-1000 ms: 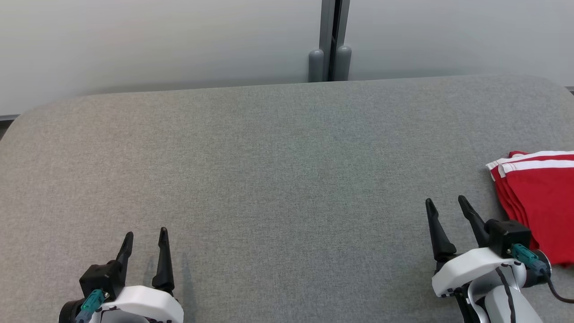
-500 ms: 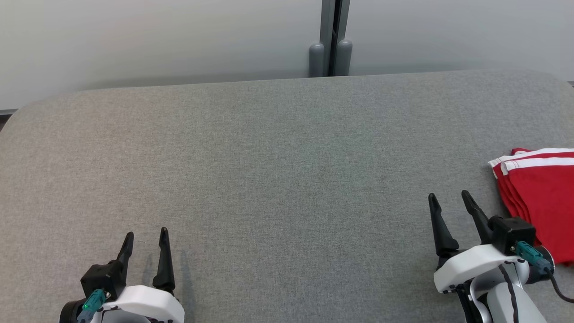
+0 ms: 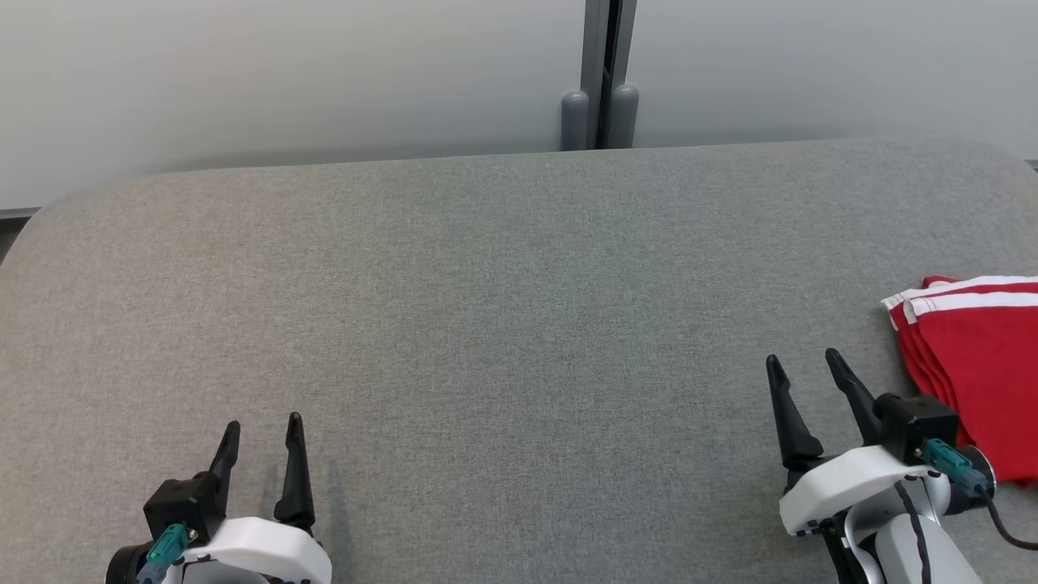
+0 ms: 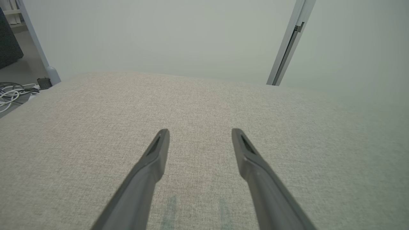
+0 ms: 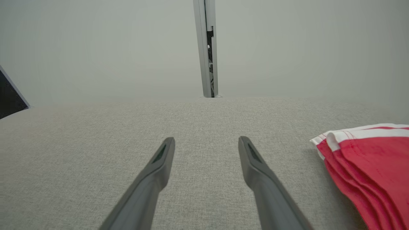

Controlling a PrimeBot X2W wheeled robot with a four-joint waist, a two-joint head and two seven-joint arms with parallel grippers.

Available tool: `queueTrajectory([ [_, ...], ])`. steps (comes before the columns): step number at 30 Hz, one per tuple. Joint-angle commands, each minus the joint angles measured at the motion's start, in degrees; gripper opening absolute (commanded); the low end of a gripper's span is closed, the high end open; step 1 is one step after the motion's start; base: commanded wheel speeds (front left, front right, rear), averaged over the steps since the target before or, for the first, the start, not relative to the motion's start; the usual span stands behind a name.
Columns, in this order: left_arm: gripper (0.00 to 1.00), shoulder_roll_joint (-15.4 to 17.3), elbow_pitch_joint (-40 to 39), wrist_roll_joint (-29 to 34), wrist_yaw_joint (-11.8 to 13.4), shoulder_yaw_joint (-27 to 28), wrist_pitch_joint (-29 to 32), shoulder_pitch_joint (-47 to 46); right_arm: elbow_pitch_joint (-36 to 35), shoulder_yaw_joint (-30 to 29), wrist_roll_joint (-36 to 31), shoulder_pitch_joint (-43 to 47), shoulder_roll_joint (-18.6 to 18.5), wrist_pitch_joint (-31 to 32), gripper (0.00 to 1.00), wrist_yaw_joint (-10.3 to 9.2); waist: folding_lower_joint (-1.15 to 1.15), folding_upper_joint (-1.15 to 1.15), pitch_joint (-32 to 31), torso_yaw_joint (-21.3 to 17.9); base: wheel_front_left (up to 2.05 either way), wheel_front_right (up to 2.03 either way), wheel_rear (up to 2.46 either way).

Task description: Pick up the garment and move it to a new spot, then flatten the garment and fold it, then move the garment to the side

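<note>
Spreading wide and grasping nothing, the right fingers (image 3: 851, 389) point forward over the bench (image 3: 519, 284). The folded red garment (image 3: 973, 373) lies just beside them to their right, its stacked edges facing them and its white-striped hem running sideways out of view. The left fingers (image 3: 296, 470), equally released and empty, are well apart from it, so the right arm is nearer.

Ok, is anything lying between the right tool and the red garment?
Nothing; only bare grey surface lies between the right tool and the red garment, as the right wrist view shows.
</note>
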Motion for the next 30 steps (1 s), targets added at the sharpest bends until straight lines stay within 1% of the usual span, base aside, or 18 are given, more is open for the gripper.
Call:
queueTrajectory([
  [1,1.00,0.23,0.06,0.17,-0.31,0.19,-0.08,0.71,-0.04,-0.13,-0.35,0.63,-0.35,0.02,1.00,-0.02,0.00,0.00,-0.07,0.01,0.00,0.00,0.00],
  [14,1.00,0.23,0.06,-0.18,-0.64,0.22,-0.08,0.87,0.38,-0.38,-0.44,0.78,-0.35,0.02,1.00,-0.02,0.00,0.00,-0.59,-0.21,0.00,0.00,0.00],
  [18,1.00,0.23,-0.01,-0.31,-0.49,0.07,-0.08,0.87,0.97,-1.20,-0.12,0.88,-0.35,0.02,1.00,-0.02,0.00,0.00,-0.45,-0.29,0.00,0.00,0.00],
  [30,1.00,0.23,0.26,-0.65,-0.13,-0.28,-0.08,0.58,1.91,-1.29,-0.33,0.02,-0.35,0.02,1.00,-0.02,0.00,0.00,-0.03,-0.40,0.00,0.00,0.00],
])
